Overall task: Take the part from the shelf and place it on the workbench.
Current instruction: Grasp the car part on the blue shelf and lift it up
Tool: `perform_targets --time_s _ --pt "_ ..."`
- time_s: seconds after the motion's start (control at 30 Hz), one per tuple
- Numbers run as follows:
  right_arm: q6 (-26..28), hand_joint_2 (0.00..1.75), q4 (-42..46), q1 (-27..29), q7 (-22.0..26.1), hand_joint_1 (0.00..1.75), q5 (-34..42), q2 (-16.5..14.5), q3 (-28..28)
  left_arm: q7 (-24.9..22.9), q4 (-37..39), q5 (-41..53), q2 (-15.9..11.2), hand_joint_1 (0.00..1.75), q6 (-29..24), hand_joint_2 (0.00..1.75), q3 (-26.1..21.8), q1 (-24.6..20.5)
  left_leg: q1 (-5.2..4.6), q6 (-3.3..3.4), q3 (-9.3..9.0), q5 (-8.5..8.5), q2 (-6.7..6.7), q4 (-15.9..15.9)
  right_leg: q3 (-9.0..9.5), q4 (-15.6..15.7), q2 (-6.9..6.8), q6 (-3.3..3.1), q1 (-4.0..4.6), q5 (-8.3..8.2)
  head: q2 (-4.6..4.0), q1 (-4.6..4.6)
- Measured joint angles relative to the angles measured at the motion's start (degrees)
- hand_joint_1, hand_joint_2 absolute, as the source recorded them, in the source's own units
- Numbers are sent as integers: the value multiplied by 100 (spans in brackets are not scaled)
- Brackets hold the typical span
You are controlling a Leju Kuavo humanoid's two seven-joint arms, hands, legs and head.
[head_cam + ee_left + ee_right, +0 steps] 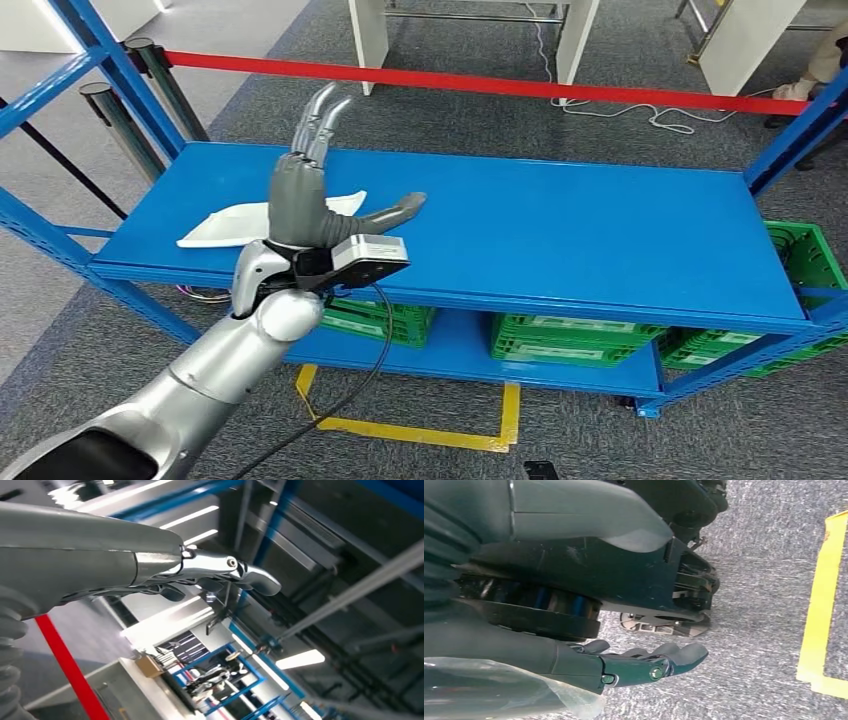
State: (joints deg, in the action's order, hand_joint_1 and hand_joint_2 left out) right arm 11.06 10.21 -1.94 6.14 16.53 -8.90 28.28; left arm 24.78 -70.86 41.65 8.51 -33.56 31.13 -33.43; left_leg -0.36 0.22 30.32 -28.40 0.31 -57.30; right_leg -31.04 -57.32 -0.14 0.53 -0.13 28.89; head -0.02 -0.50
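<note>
Left hand (312,195): raised above the top deck of the blue shelf (560,230), palm side turned away from the head camera, fingers (322,120) extended upward and held together, curled over at the tips, thumb (395,211) stretched out sideways. Nothing is held; the hand is released. In the left wrist view the same hand (200,570) points up toward ceiling beams and strip lights, its fingers (255,577) curled at the tips with nothing between them.

Part (250,222): a flat white piece lying on the shelf's top deck, directly behind and beneath the left hand, its ends showing on both sides of the palm. Whether the hand touches it cannot be told; the fingers stand clear above it.

Right hand (644,665): seen in the right wrist view hanging above grey carpet (764,605), dark fingers (684,655) lightly curved and carrying nothing, so released. A sheet of clear plastic film (514,690) lies along the wrist cover just behind this hand. Yellow floor tape (821,605) runs well beyond the fingertips.

Green crates (575,338): stored on the lower deck of the shelf, below the level of the left hand.

Red barrier strip (480,82): stretched across the floor area beyond the left hand's fingertips, past the far edge of the shelf.
</note>
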Motion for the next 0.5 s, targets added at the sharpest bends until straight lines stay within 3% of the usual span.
perform_targets --time_s 0.27,0.47,0.5 --pt "-162 175 0 -1 201 0 -69 -7 1 -499 951 828 -253 0 347 175 588 -716 0 0 1 0 0 -1 0 -2 1 1 0 -1 0 -1" --pt "-221 175 0 -1 225 0 -293 -7 75 -953 2068 1396 -410 0 1201 175 990 -1296 1 0 1 1 2 -1 0 -4 8 0 1 -1 0 -1" --pt "-235 175 0 -1 220 0 -322 -7 96 -955 2260 1389 -430 0 1306 131 1023 -1380 1 0 1 1 3 -1 0 -4 9 0 1 -2 0 -1"
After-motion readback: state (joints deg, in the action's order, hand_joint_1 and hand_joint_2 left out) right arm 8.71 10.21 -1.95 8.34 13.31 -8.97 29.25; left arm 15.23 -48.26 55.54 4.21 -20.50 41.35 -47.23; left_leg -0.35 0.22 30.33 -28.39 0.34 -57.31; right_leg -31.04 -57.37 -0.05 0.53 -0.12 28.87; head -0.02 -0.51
